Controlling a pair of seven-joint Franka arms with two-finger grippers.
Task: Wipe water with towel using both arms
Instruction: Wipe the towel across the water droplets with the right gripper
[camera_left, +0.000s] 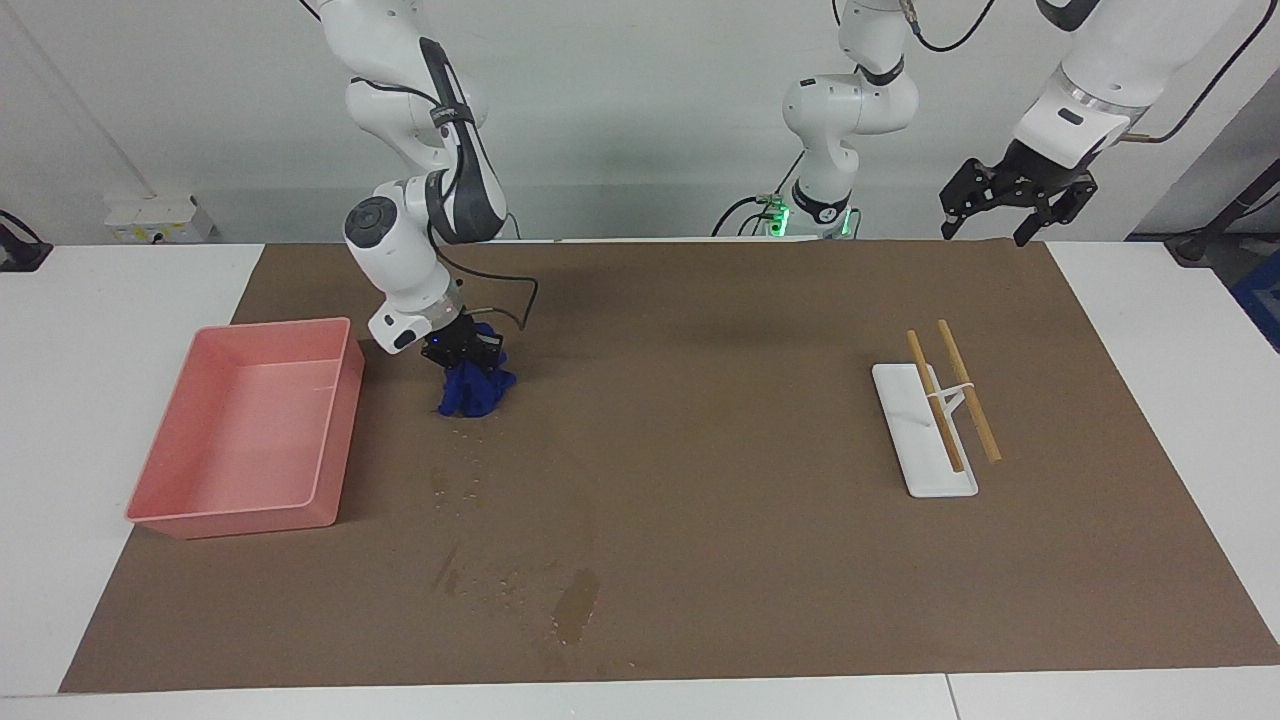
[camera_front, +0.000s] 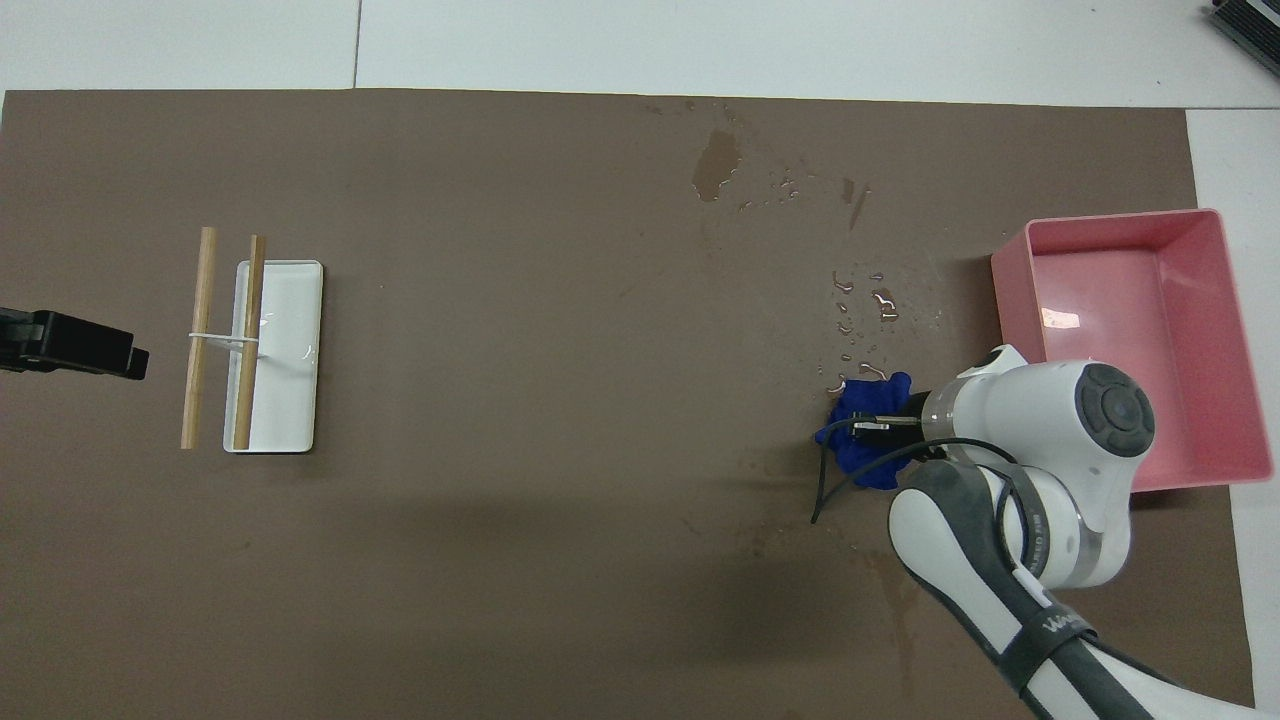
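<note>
My right gripper (camera_left: 468, 362) is shut on the royal-blue towel (camera_left: 474, 392) and presses it onto the brown mat beside the pink tray (camera_left: 330, 440). The towel also shows in the overhead view (camera_front: 862, 432), under the right gripper (camera_front: 885, 428). The water lies on the mat farther from the robots than the towel: droplets (camera_left: 455, 485) close by, and darker blotches (camera_left: 578, 604) near the table's edge, also in the overhead view (camera_front: 716, 165) (camera_front: 868, 300). My left gripper (camera_left: 1012, 198) waits open in the air over the left arm's end of the table; it shows in the overhead view (camera_front: 130, 358).
The pink tray (camera_front: 1205, 225) stands at the right arm's end of the brown mat. A white rectangular dish (camera_left: 905, 440) with two wooden sticks (camera_left: 968, 400) across it lies toward the left arm's end, also in the overhead view (camera_front: 295, 300).
</note>
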